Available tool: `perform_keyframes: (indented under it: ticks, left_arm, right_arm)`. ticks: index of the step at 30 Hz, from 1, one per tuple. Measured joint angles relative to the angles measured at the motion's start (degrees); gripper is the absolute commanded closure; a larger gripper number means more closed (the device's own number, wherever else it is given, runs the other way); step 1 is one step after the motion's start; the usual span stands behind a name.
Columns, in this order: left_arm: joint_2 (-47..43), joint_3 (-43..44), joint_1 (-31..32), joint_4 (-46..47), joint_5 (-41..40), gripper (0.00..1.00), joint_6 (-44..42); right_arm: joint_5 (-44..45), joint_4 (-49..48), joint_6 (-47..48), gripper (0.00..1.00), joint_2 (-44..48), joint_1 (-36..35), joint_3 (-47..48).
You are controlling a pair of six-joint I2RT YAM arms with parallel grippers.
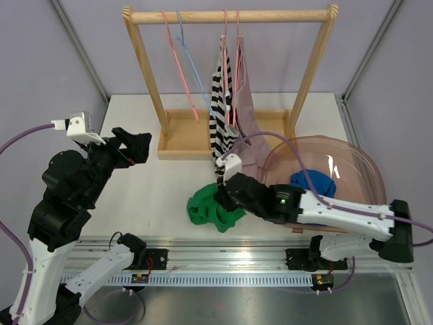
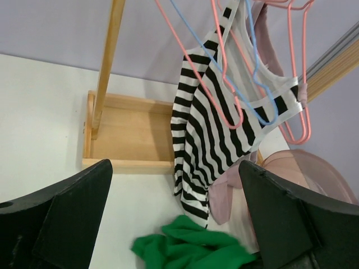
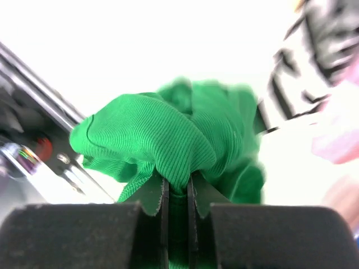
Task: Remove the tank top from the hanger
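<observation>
A crumpled green tank top (image 1: 213, 210) (image 2: 196, 246) is held above the white table in front of the rack. My right gripper (image 1: 222, 193) (image 3: 176, 188) is shut on a fold of its ribbed cloth (image 3: 162, 134). A black-and-white striped tank top (image 1: 221, 108) (image 2: 213, 129) hangs on a hanger from the wooden rack (image 1: 230, 15), with a pale pink garment (image 1: 245, 101) (image 2: 227, 196) beside it. Two bare hangers, one pink (image 1: 179, 64) and one blue (image 1: 193, 68), hang to the left. My left gripper (image 1: 139, 145) (image 2: 175, 193) is open above the table, left of the rack, holding nothing.
A translucent pink bowl (image 1: 352, 162) at the right holds a blue cloth (image 1: 312, 181). The rack's wooden base tray (image 1: 183, 135) stands behind the green tank top. A metal rail (image 1: 223, 261) runs along the near table edge.
</observation>
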State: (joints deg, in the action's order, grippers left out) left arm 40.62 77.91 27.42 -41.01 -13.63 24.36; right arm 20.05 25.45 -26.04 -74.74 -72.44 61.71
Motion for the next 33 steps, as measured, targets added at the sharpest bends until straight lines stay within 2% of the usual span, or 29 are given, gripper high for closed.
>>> perform_keyframes:
  ticks: [4, 9, 16, 20, 23, 28, 30, 32, 33]
  left_arm:
    - [0.9, 2.3, 0.0, -3.1, 0.8, 0.01, -0.5]
    - [1.8, 7.0, 0.0, -3.5, 2.8, 0.01, -0.6]
    - [3.5, 14.3, 0.0, -3.6, 5.1, 0.01, -1.1]
    - [7.3, 19.9, 0.0, -4.8, 6.0, 0.01, -1.7]
    - [13.3, 27.2, 0.0, -7.1, 6.4, 0.01, -2.5]
    - [24.3, 38.6, 0.4, -9.8, 7.6, 0.01, -3.7]
    - [27.8, 41.2, 2.0, -10.4, 7.5, 0.01, -4.1]
    - [31.4, 43.4, 4.2, -11.0, 7.2, 0.01, -4.6]
    - [33.0, 44.0, 5.6, -11.2, 6.9, 0.01, -4.8]
  right_arm:
    - [5.9, 5.8, 0.4, 1.00, 11.3, 0.0, 2.8]
    - [14.8, 16.8, -0.5, 1.00, 18.7, 0.0, 5.8]
    - [29.8, 40.4, -10.6, 1.00, 21.8, 0.3, 11.4]
    - [35.6, 47.7, -18.6, 1.00, 21.7, 3.1, 15.1]
    - [37.4, 49.6, -20.5, 1.00, 21.4, 9.6, 15.5]
    - [37.1, 50.9, -15.7, 1.00, 20.2, 24.6, 11.2]
    - [35.8, 49.3, -12.5, 1.00, 19.3, 30.8, 9.6]
    - [33.0, 45.4, -8.0, 1.00, 18.8, 39.9, 7.9]
    - [31.2, 43.2, -5.9, 0.96, 18.7, 44.4, 7.4]
